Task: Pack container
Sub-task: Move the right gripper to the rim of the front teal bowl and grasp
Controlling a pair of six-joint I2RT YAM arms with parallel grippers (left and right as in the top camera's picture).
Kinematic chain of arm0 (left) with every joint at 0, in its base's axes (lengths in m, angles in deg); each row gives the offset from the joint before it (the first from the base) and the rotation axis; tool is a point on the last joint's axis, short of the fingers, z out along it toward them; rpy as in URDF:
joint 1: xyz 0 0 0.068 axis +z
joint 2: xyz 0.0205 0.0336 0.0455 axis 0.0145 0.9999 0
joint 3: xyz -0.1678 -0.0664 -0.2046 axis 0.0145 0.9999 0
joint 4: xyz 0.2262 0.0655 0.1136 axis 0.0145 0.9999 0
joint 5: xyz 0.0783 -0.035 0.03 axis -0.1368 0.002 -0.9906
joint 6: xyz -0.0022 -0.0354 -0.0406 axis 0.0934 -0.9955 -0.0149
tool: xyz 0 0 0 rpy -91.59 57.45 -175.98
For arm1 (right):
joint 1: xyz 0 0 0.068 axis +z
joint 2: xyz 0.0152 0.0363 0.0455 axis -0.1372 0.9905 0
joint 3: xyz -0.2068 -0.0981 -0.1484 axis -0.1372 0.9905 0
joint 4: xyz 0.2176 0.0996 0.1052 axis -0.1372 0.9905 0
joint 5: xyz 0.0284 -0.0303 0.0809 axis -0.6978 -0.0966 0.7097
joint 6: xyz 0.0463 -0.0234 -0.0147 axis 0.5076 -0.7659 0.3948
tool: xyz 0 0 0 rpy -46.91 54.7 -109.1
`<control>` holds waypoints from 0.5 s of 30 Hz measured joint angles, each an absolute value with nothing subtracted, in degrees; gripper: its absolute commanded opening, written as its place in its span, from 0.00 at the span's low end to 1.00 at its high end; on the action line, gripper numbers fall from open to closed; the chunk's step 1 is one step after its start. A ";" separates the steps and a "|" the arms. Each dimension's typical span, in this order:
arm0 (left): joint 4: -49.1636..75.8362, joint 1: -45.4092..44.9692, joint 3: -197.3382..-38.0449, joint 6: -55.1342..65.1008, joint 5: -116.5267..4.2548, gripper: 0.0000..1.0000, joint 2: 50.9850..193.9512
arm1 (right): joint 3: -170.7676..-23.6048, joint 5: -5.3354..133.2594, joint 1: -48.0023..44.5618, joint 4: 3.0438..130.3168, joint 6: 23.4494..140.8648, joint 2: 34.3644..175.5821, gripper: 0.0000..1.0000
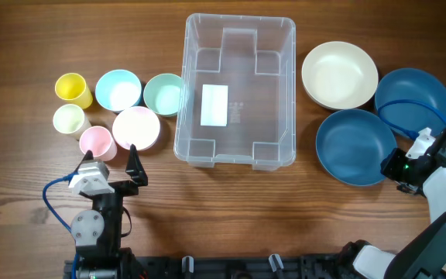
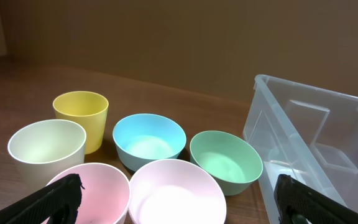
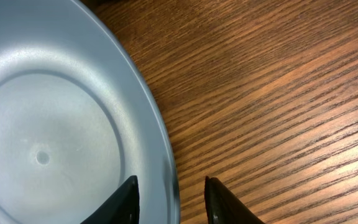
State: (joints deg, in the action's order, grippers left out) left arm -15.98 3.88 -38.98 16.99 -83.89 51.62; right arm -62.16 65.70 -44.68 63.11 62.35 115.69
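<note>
Overhead: the empty container (image 1: 183,101) sits at 12 o'clock; the left gripper (image 1: 112,153), spread wide, hovers at 7.
Left wrist: the pink bowl (image 2: 176,190) lies between its fingers.
Right wrist: the right gripper (image 3: 171,190), fingers apart, straddles the blue bowl (image 3: 55,124) rim; it is deep enough to pinch now.

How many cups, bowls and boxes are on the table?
Cups: 3 (yellow cup, cream cup, pink cup)
Small bowls: 3 (light blue bowl, green bowl, pale pink bowl)
Big bowls: 3 (cream bowl, far blue bowl, near blue bowl)
Clear container: 1
Total: 10
</note>
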 measured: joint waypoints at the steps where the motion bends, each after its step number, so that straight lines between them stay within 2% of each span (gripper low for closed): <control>1: -15.96 3.88 -38.98 16.99 -83.89 1.00 51.62 | -62.16 65.70 -44.68 63.11 62.38 115.69 0.29; 11: -15.96 3.88 -38.98 16.99 -83.89 1.00 51.62 | -62.16 65.70 -44.68 63.11 62.38 115.76 0.25; 15: -15.96 3.88 -38.98 16.99 -83.89 1.00 51.62 | -62.16 65.68 -44.68 63.08 62.38 115.76 0.18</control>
